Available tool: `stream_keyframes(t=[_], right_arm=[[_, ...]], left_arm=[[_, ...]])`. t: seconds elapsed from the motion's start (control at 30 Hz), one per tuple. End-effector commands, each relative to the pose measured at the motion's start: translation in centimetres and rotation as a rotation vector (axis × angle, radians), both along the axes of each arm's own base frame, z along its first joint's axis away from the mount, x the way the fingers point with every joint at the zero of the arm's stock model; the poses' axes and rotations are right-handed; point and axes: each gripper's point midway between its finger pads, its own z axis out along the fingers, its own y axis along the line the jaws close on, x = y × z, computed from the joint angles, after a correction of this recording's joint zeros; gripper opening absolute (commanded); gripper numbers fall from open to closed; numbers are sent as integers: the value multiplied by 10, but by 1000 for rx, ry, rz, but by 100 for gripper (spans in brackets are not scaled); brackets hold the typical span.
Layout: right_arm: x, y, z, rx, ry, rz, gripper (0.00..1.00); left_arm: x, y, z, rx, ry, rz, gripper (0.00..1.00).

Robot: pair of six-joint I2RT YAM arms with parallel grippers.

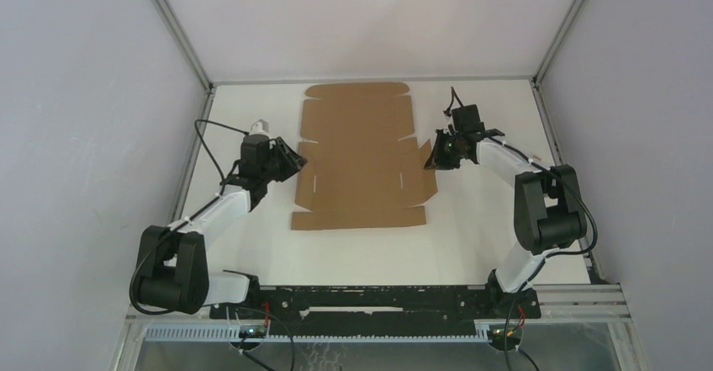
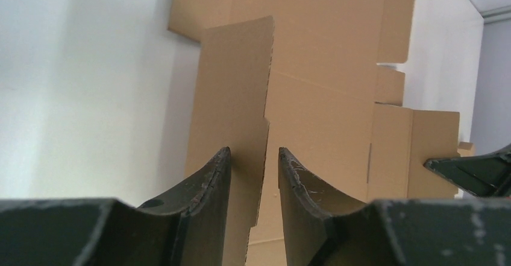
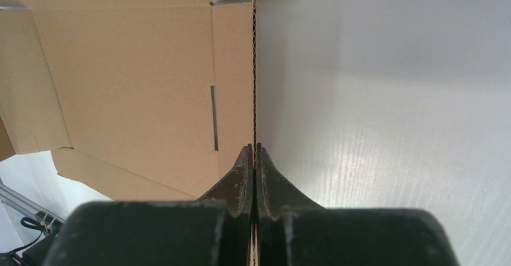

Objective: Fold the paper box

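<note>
The paper box is a flat brown cardboard die-cut lying in the middle of the white table. My left gripper is at its left edge. In the left wrist view the fingers stand apart around a raised left side flap, and the left gripper is partly open. My right gripper is at the box's right edge. In the right wrist view the right gripper is shut on the right side flap, seen edge-on, with the box panel to its left.
The white table is enclosed by grey walls with metal posts at the back corners. A black rail runs along the near edge between the arm bases. The right gripper's tip shows in the left wrist view.
</note>
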Motion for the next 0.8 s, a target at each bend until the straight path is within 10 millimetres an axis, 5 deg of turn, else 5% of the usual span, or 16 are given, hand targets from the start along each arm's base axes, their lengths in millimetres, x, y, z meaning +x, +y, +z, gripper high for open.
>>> stream_keyframes(t=[0.0, 0.43, 0.77], right_arm=[[9, 12, 37, 13, -90, 23, 0], [7, 31, 47, 11, -105, 53, 0], [6, 37, 52, -23, -116, 71, 0]], left_arm=[[15, -17, 42, -25, -104, -24, 39], [17, -53, 41, -17, -92, -80, 38], [15, -61, 38, -15, -86, -95, 38]])
